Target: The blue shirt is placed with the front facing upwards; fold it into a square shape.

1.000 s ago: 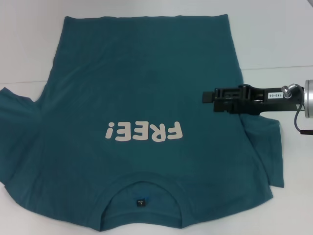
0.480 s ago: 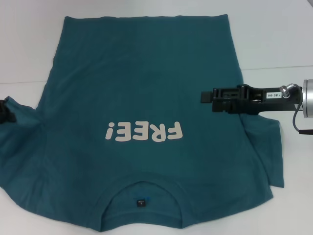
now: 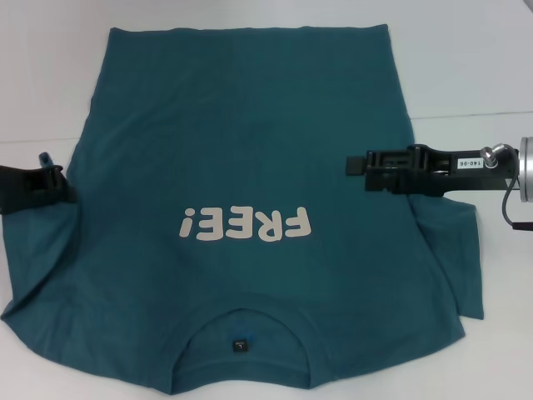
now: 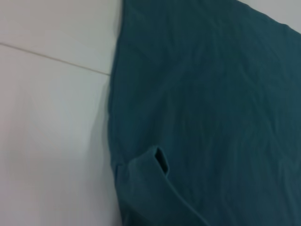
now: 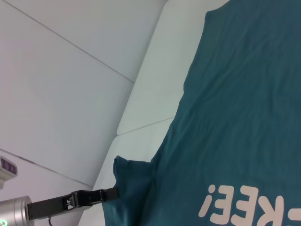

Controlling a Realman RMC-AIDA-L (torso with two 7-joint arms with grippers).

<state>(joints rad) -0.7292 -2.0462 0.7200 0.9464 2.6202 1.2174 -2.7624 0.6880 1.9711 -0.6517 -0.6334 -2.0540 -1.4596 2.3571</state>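
1. head view is showing the blue shirt point(image 3: 241, 167) lying spread flat and front up on the white counter point(image 3: 466, 58), filling most of the view.
2. its long axis is running near to far: the round neck is sitting at the near edge, the straight hem at the far edge, so the pale "free!" lettering point(image 3: 246, 223) is reading upside down from the robot.
3. the small dark neck label point(image 3: 241, 344) is showing inside the collar.
4. the left gripper point(image 3: 52, 185) is reaching in at the shirt's left sleeve, touching the cloth where the sleeve is bunching and lifting into a fold; its jaws are shut, pinching the cloth.
5. left wrist view is showing that side edge of the shirt with a small rolled-up flap of sleeve point(image 4: 155, 165) standing off the counter.
6. the right gripper point(image 3: 360, 164) is hovering level over the shirt's right side, just beyond the right sleeve point(image 3: 454, 250), which is lying folded; its jaws look closed together with nothing between them.
7. right wrist view is looking across the shirt to the left gripper at the far sleeve.
8. the counter is plain white with thin seam lines point(image 5: 70, 44) crossing it.
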